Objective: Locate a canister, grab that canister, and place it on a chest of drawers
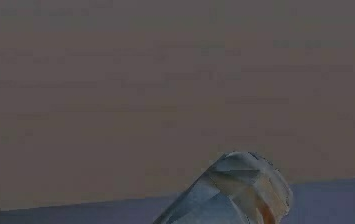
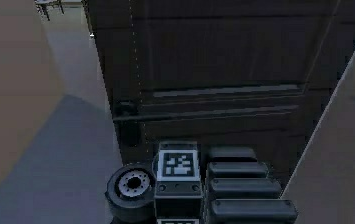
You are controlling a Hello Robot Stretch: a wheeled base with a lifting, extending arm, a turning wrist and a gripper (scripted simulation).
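One canister (image 1: 230, 190), clear and glassy, low in the forward view just right of middle. It is tilted, with its upper end leaning toward the view's right. Its lower part is cut off by the bottom edge, so what it rests on or hangs from can't be told. Behind it are one plain brown wall (image 1: 165, 80) and a strip of blue-grey floor (image 1: 325, 195) along the bottom. In the arm side view, one arm (image 2: 240, 190) rises as stacked dark segments from the bottom edge. One white marker square (image 2: 178, 163) is seen at its end. Left of that is the round dark body of the gripper (image 2: 133, 188). The fingers are too dark to make out against the body, so their spread can't be told, nor whether they hold anything. Just beyond stands one tall dark door (image 2: 225, 50), its top cut off, with one horizontal rail (image 2: 215, 92) across the front. Its panels are not drawers. At the top left corner is a small pale object (image 2: 50, 8), too small to name.
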